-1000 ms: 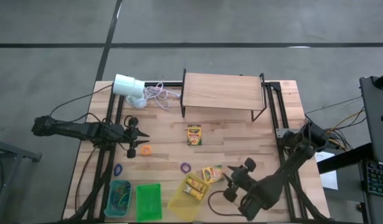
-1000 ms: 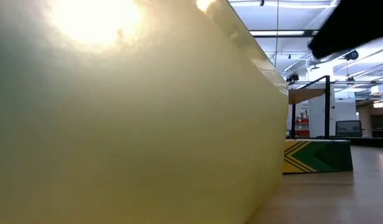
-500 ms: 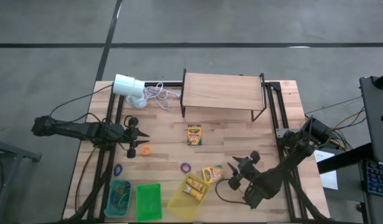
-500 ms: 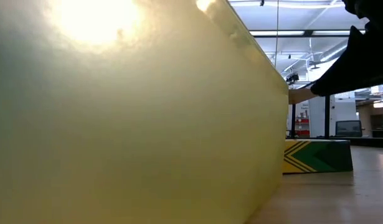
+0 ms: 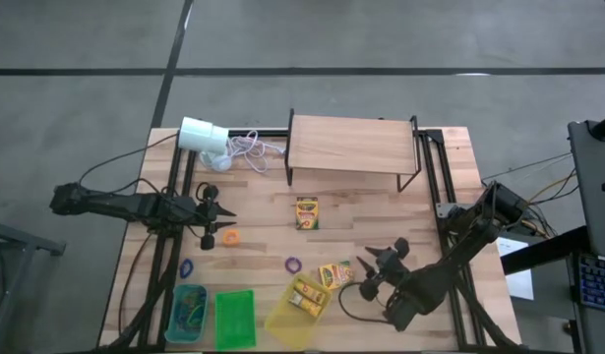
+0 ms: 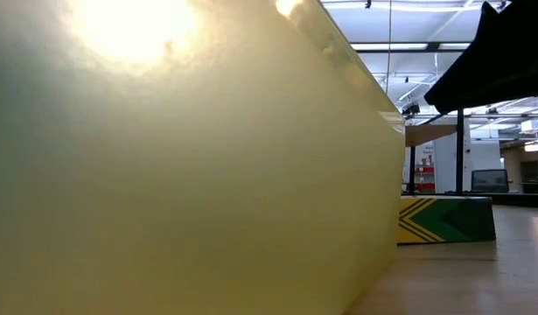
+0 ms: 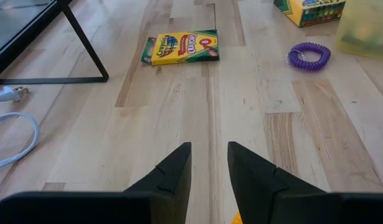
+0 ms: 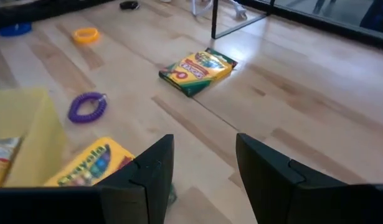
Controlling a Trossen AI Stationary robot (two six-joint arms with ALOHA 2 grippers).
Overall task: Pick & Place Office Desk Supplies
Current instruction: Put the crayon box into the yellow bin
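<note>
The right gripper [image 5: 374, 272], jaws spread and empty, had drawn back from the crayon box [image 5: 334, 273] beside the yellow bin [image 5: 282, 323], leaving it unplaced on the bench [image 5: 361, 221], while the left gripper [image 5: 215, 225] waited, jaws slightly parted.

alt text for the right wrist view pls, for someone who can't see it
The right pincer hangs open and empty over the wooden table, a crayon box beside its fingers. Farther off lie a second crayon box, a purple band and an orange band; a yellow bin stands at the edge.
</note>
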